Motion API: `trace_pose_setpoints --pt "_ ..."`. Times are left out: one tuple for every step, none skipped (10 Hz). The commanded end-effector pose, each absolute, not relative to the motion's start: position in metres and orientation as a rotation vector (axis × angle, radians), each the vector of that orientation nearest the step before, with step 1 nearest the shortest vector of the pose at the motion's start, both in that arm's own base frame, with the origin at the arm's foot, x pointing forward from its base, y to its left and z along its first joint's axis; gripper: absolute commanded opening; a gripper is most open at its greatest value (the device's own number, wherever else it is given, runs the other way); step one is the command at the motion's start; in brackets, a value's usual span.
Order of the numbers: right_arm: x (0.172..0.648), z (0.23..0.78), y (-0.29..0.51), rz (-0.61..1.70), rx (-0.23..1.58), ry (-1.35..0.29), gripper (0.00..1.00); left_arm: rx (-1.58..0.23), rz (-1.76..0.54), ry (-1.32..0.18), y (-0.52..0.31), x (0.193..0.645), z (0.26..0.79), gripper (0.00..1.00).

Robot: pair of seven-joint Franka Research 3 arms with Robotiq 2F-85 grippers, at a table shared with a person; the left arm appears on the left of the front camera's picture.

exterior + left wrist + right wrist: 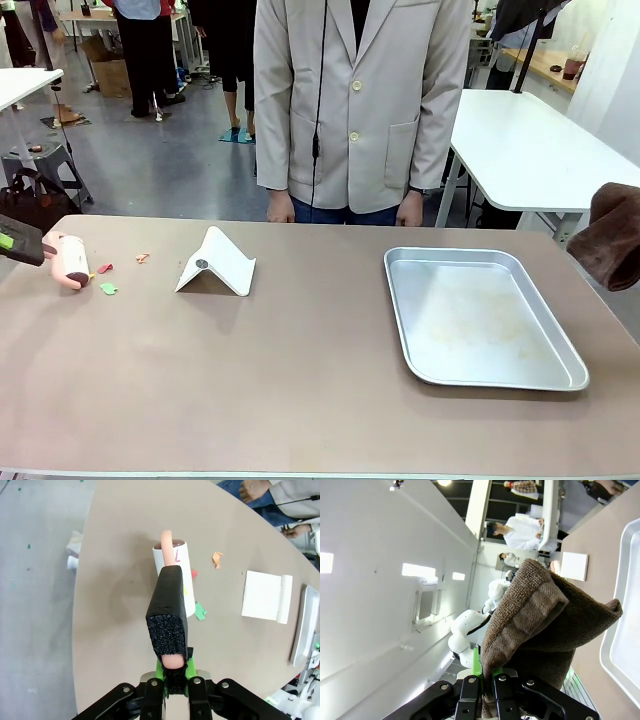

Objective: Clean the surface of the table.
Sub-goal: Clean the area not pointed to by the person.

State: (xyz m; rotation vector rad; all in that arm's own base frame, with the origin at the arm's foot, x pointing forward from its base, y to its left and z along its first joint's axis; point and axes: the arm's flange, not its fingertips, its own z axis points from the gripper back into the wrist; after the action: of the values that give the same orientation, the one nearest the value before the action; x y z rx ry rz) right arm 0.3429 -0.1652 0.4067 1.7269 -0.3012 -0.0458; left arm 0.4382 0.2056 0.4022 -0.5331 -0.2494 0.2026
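"When the left gripper (172,672) was squeezed tight on the black foam sleeve (167,605) of the white sticky roller with the pink handle (181,560), what could have gone wrong?"

"The roller stuck out straight ahead of those jaws, low over the big brown table (300,380). I could not tell if it touched. The foam looked soft, so I think a hard push down could have twisted the roller in the grip."

"And the little paper bits?"

"A green scrap (200,611) lay just beside the roll. A red scrap (194,573) and an orange scrap (217,558) lay farther out, off to the same side. A fast roll might have flicked them away. The white folded card stand (262,595) sat farther off on that side, and a wide sweep could have bumped it."

"What about the right gripper (487,677)?"

"Its jaws were pinched on a thick brown towel (535,615), which bulged up past the tips, held in the air. The towel hid much of what was ahead, so it might have knocked the shiny silver metal tray (486,251) lying off to the side."
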Motion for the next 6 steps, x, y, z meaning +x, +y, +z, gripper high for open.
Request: trace_pose_setpoints --pt "0.341 0.412 -0.165 -0.043 1.732 -0.298 0.07 -0.496 0.191 -0.182 0.19 0.431 0.389 0.0" --pt "0.341 0.412 -0.165 -0.043 1.732 -0.298 0.07 -0.488 0.182 -0.178 0.184 0.432 0.388 0.0" --pt "0.341 0.412 -0.165 -0.043 1.732 -0.298 0.07 -0.483 0.168 -0.174 0.176 0.433 0.387 0.0" --pt "0.341 0.412 -0.165 -0.043 1.732 -0.298 0.07 -0.476 0.159 -0.167 0.169 0.434 0.385 0.0" --pt "0.341 0.412 -0.165 -0.043 1.732 -0.298 0.07 -0.462 0.157 -0.16 0.163 0.437 0.384 0.0" --pt "0.341 0.412 -0.165 -0.043 1.732 -0.298 0.07 -0.467 0.166 -0.135 0.16 0.443 0.386 0.0"
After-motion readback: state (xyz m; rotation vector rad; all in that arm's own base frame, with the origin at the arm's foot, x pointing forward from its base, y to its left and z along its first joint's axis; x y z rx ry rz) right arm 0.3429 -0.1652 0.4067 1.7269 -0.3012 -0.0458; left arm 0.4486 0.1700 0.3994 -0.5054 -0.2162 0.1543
